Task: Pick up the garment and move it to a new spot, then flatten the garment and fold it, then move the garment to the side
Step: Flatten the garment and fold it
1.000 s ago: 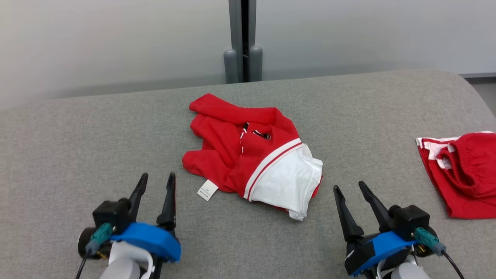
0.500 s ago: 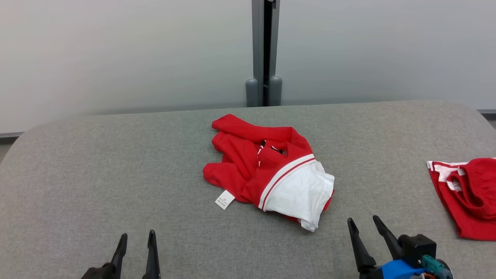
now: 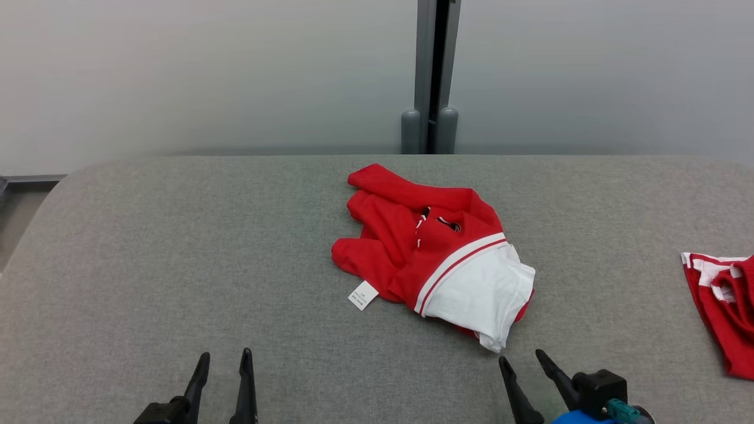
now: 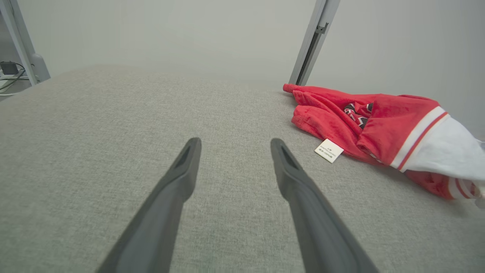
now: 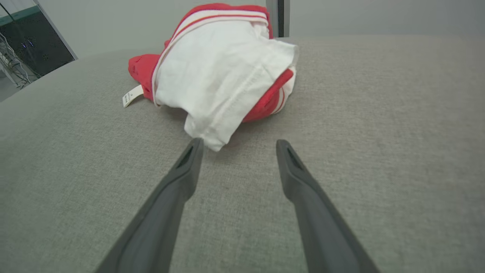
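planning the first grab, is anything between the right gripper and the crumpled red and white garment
Nothing visible does. Bare grey surface lies between the open right gripper and the red and white garment, whose white corner lies just beyond the fingertips. The other red garment lies off to the right.

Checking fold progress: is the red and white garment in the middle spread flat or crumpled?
Crumpled. The garment lies bunched on the grey surface, red layers overlapping, white part flopped over.

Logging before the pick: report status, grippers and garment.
Left gripper, right gripper open, empty. Garment crumpled, untouched, just ahead of right. Second red garment far right, clear.
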